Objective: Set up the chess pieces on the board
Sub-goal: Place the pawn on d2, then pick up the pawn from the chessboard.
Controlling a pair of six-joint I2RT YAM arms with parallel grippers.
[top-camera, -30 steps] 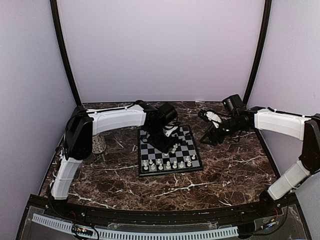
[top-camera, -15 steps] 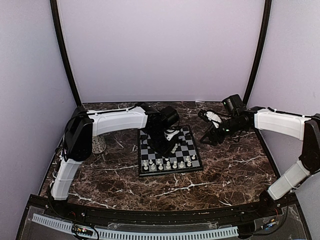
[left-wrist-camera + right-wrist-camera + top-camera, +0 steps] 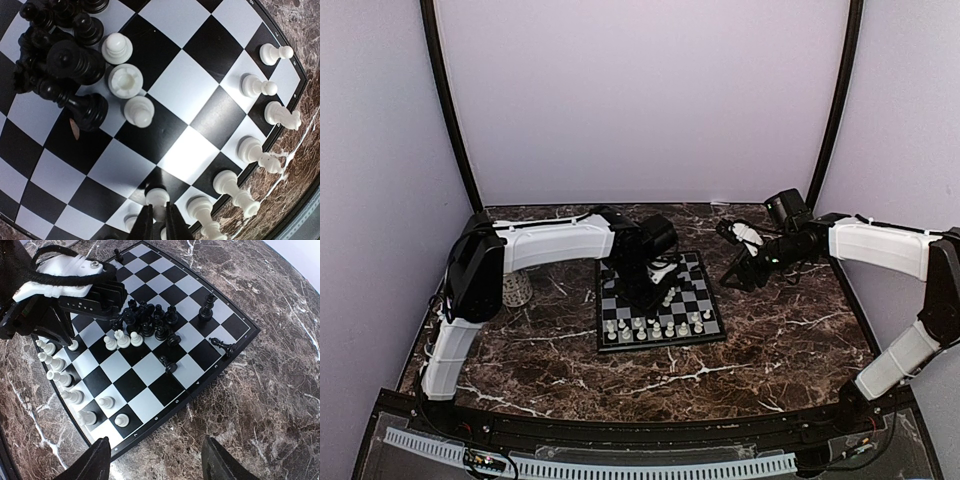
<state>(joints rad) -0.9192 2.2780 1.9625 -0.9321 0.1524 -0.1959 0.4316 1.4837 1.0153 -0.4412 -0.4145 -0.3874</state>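
Note:
The board point(image 3: 692, 290) lies mid-table. White chess pieces point(image 3: 655, 328) stand in rows along its near edge. Black pieces point(image 3: 147, 320) are bunched in a heap at the board's middle, and three white ones point(image 3: 125, 82) stand beside it. My left gripper point(image 3: 159, 206) is low over the board, shut on a white pawn point(image 3: 158, 196) that stands on a dark square in the second row. My right gripper point(image 3: 155, 440) hangs open over the marble just off the board's right edge, with nothing between its fingers.
A pale mug point(image 3: 517, 288) stands at the far left behind the left arm. One black piece stands apart near the board's far right side, two more lie tipped point(image 3: 222, 345). Curtain walls close the table's back and sides.
The left gripper has shifted slightly left and lower over the board with the white pawn. The right arm has not moved.

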